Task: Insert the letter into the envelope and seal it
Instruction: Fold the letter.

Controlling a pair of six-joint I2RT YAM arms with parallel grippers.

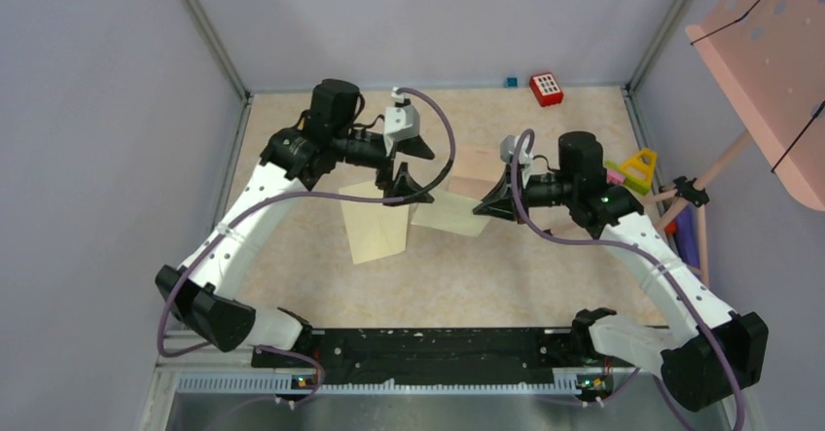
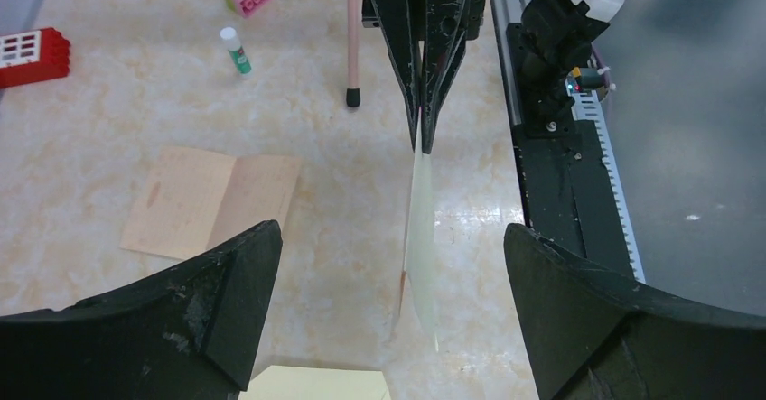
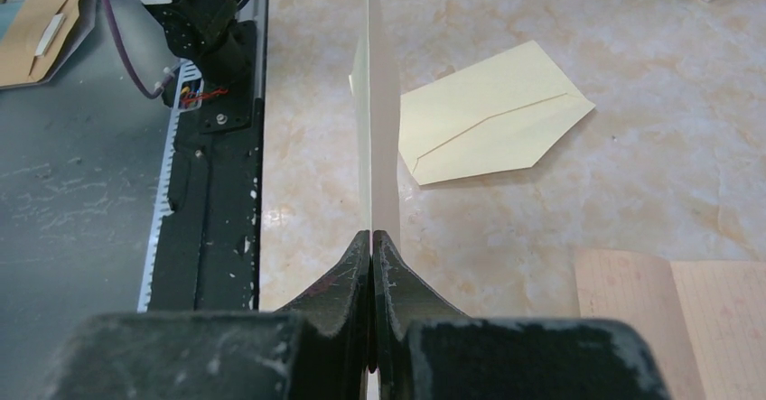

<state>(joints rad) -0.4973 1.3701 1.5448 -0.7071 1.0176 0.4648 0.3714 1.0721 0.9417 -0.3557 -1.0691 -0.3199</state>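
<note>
The pale yellow envelope lies flat on the table, its pointed flap spread out. Only its edge shows in the left wrist view. A tan, lined, folded sheet, the letter, lies flat further back. My right gripper is shut on a pale cream paper sheet. The sheet stands on edge above the table. My left gripper is open, with one finger either side of that sheet's far end, neither touching it.
A red block sits at the back wall and coloured blocks at the right. A pink perforated stand leans in at the right, and its leg rests on the table. A glue stick lies nearby. The black rail runs along the near edge.
</note>
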